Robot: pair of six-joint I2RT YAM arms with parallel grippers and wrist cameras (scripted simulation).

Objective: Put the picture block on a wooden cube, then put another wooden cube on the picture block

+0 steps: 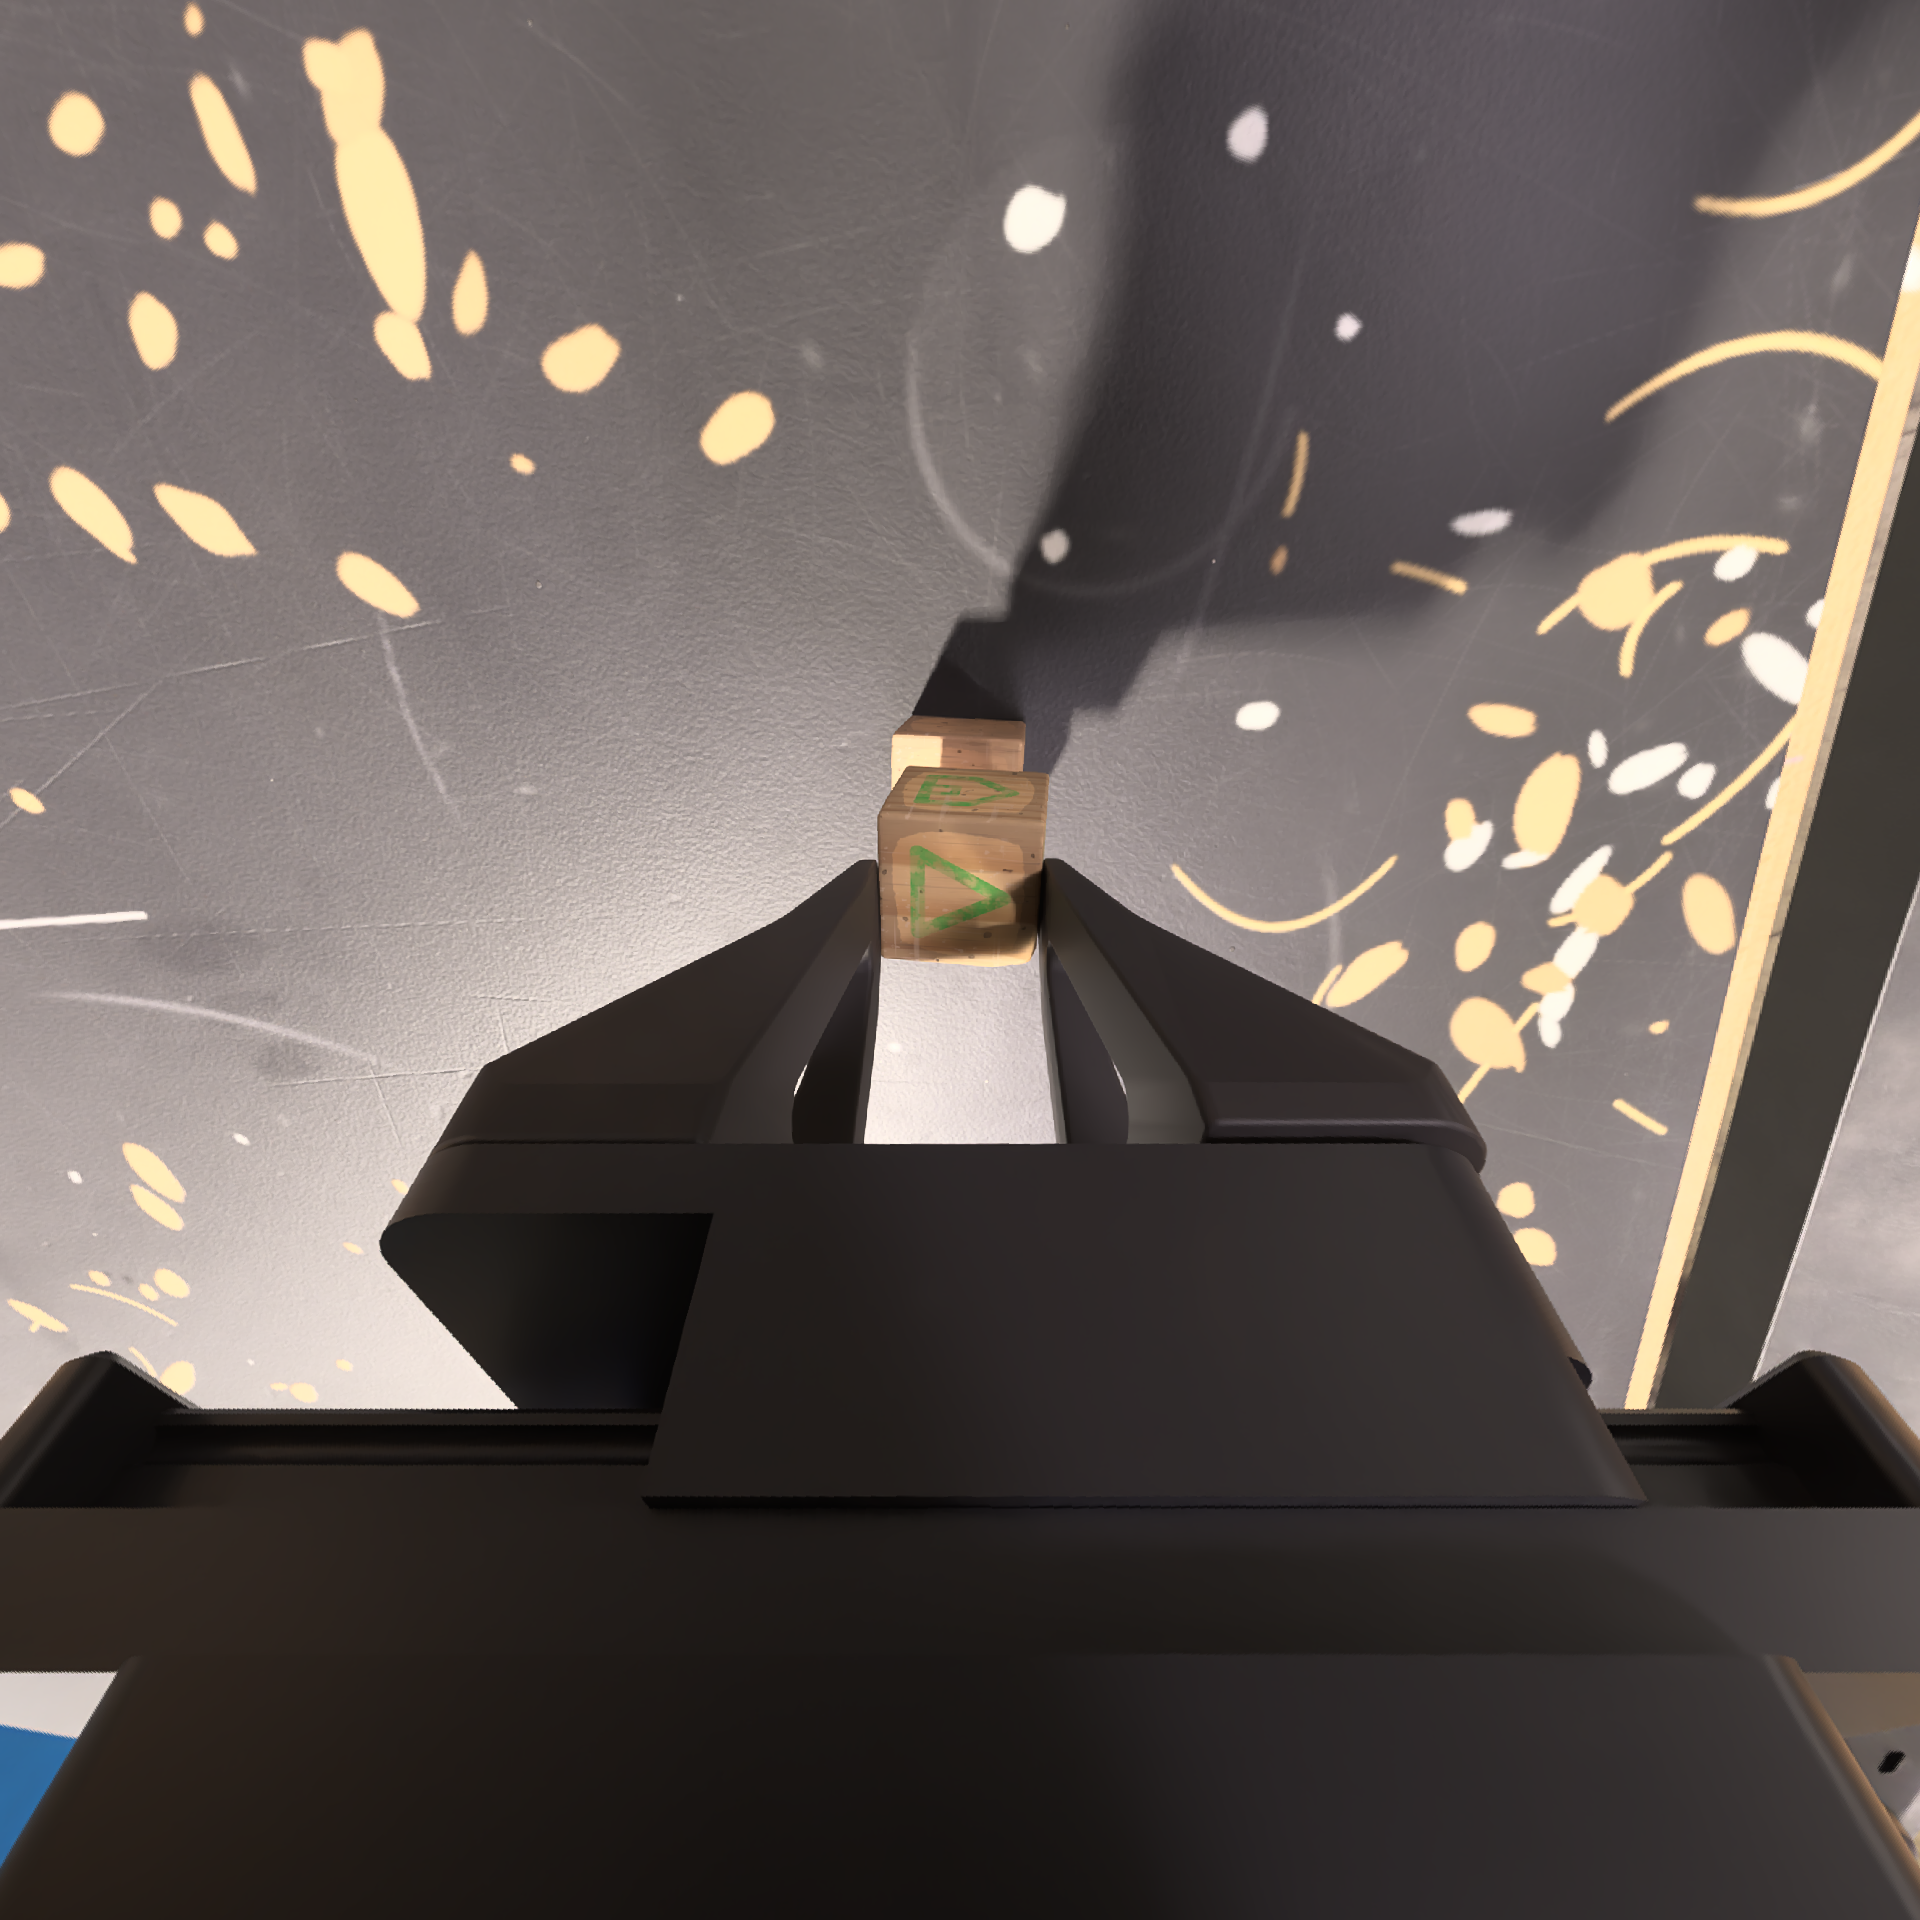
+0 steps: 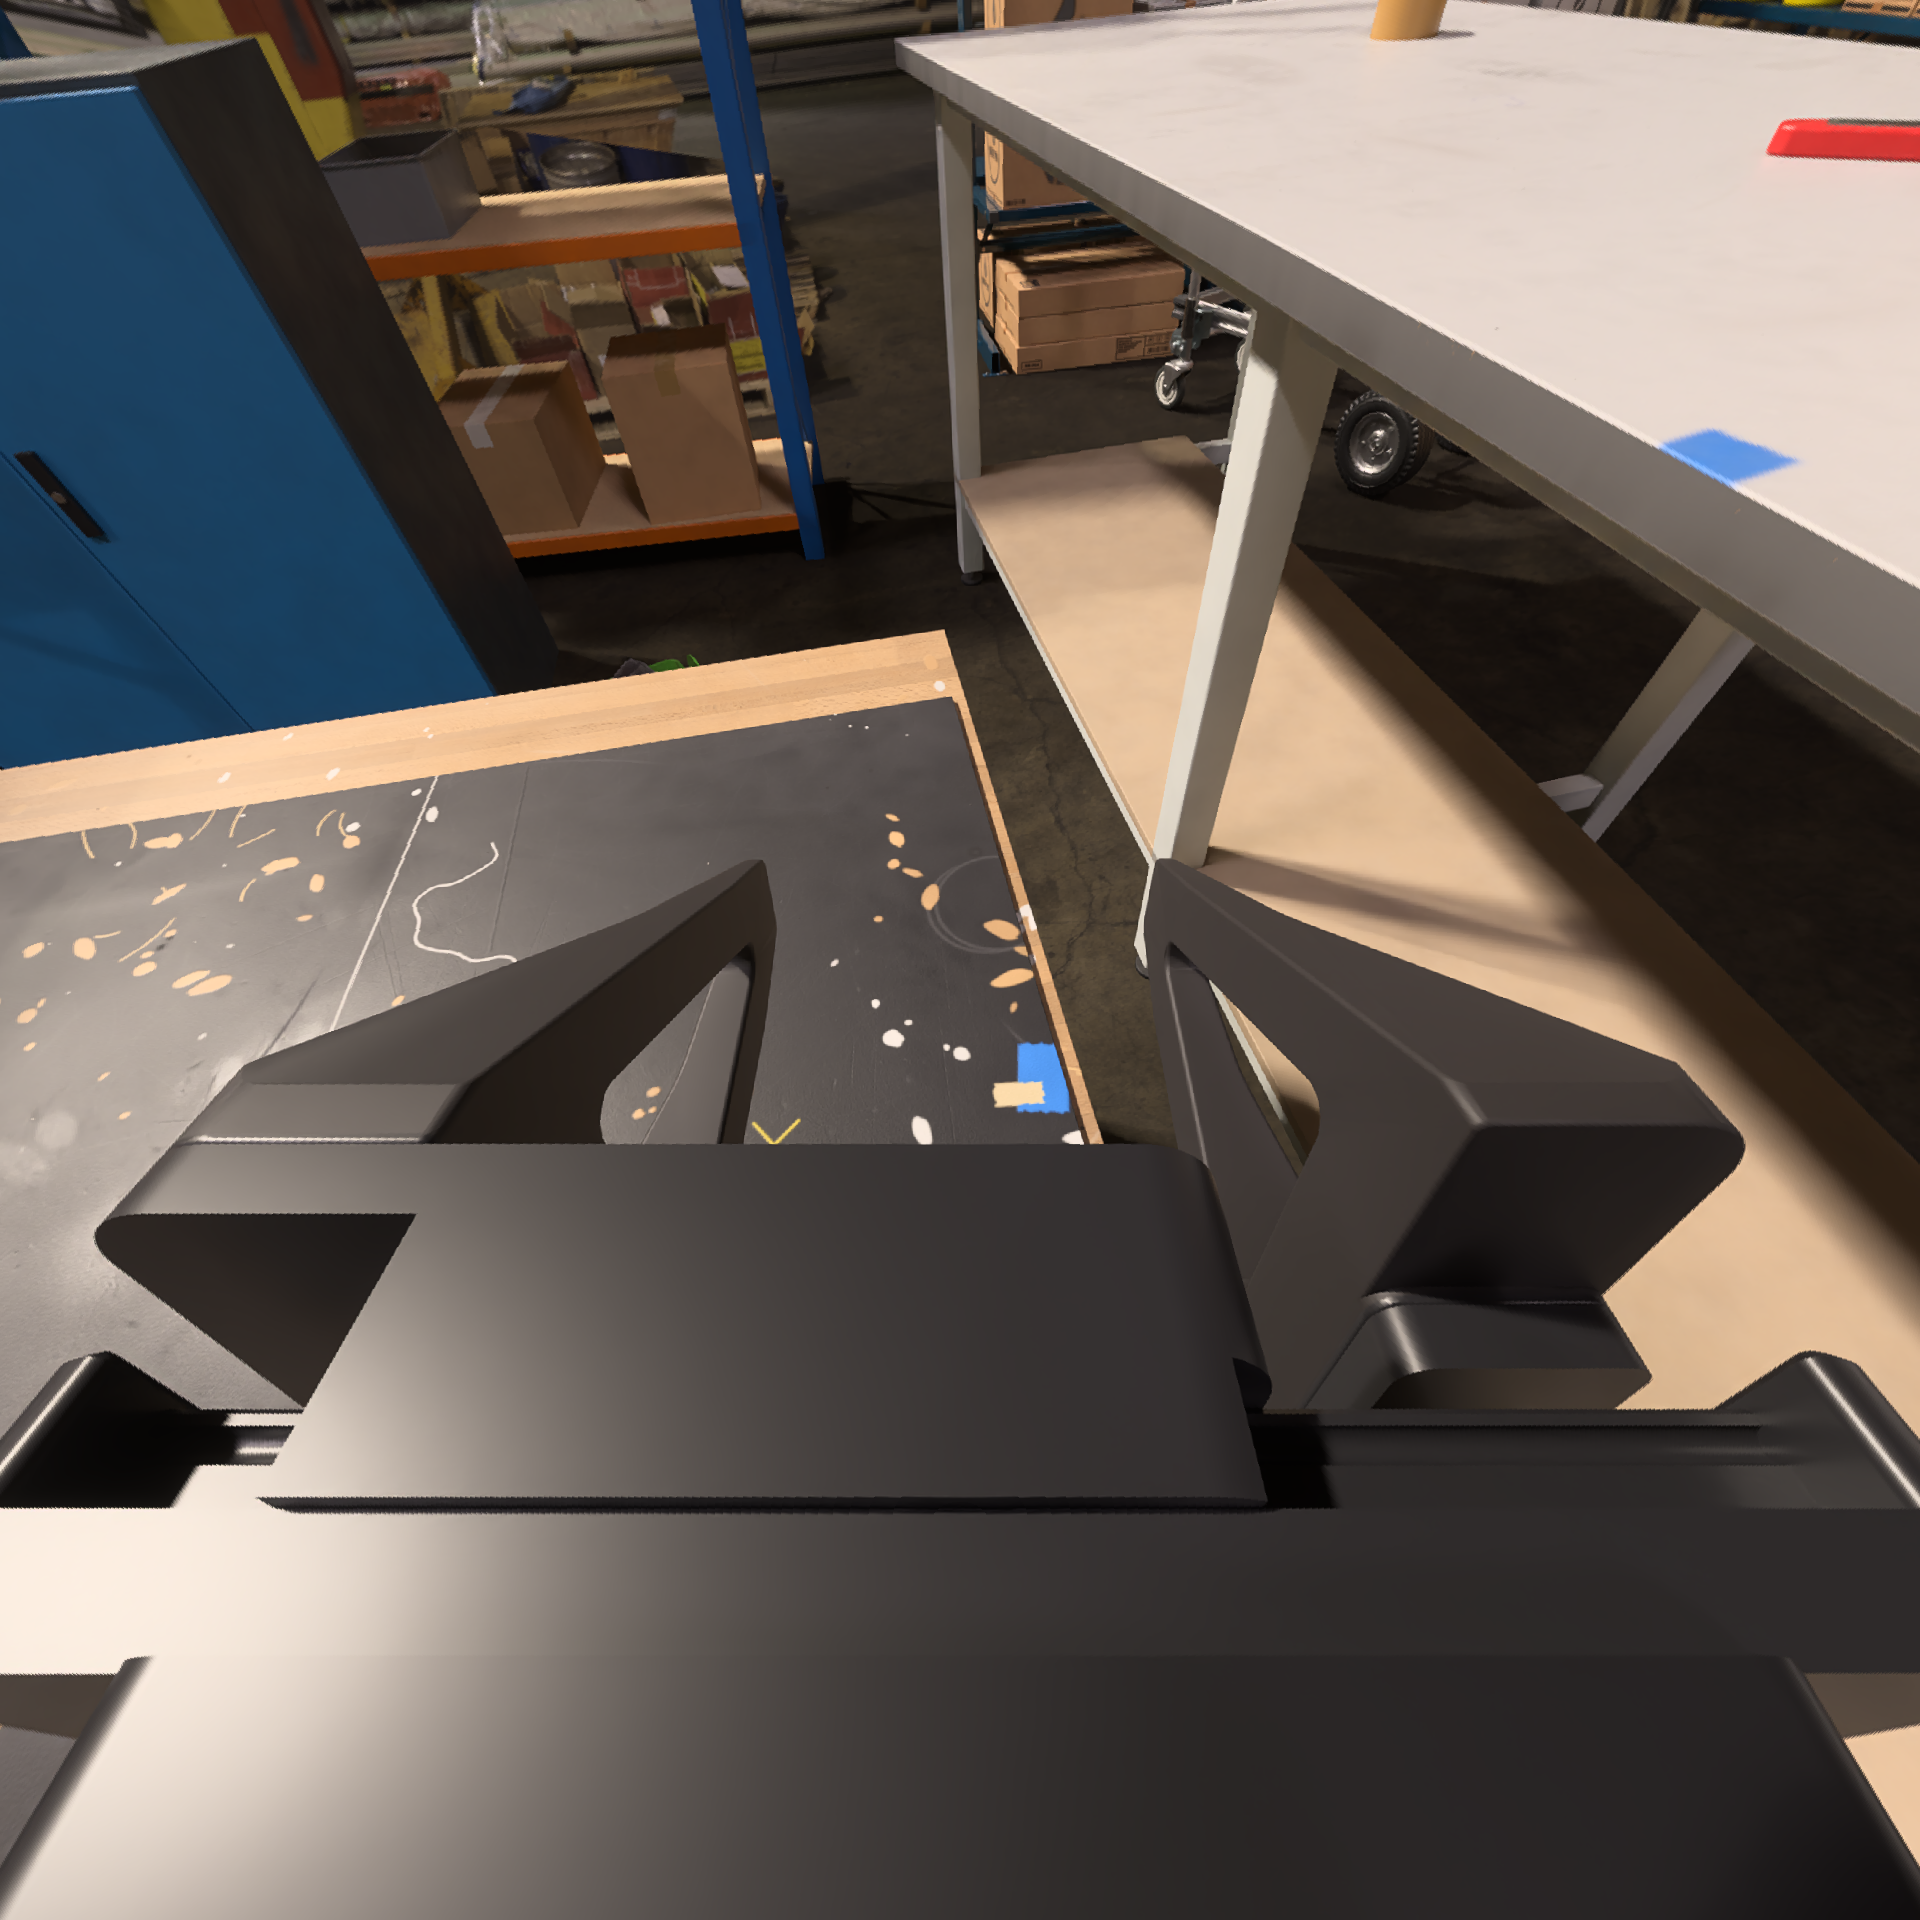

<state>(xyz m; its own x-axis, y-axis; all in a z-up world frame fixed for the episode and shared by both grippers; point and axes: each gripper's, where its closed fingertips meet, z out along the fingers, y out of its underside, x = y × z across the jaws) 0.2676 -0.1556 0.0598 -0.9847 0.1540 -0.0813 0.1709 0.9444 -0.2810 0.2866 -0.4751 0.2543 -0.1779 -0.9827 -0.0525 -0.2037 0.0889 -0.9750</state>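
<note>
My left pincer (image 1: 961, 894) is pinching the picture block (image 1: 961, 868), one dark finger pressed flat against each of its side faces. The block sits right at my fingertips, upright and square to me, with a green triangle outline on the face toward my wrist and another green outline on its top face. Just beyond the block, farther out from my tips, a plain wooden cube (image 1: 958, 745) shows above its far top edge; the block covers the cube's lower part, so I cannot tell whether the two touch or whether the block rests on it. Under and around my fingers lies the desk (image 1: 520, 675), a dark grey surface flecked with cream and white paint spots, with a pale wooden edge running along my right side. A broad shadow falls across the desk ahead of the cube.

My right pincer (image 2: 956, 904) is spread wide, nothing between its fingers. Its left finger hangs over the same spattered desk (image 2: 582, 821), while its right finger reaches out past the desk's wooden edge, over the floor. A strip of blue tape (image 2: 1042, 1075) lies on the desk near that edge, between my fingers. Ahead to my left stands a blue cabinet (image 2: 156, 416); ahead to my right is a white table (image 2: 1455, 208). No blocks show in this view.
</note>
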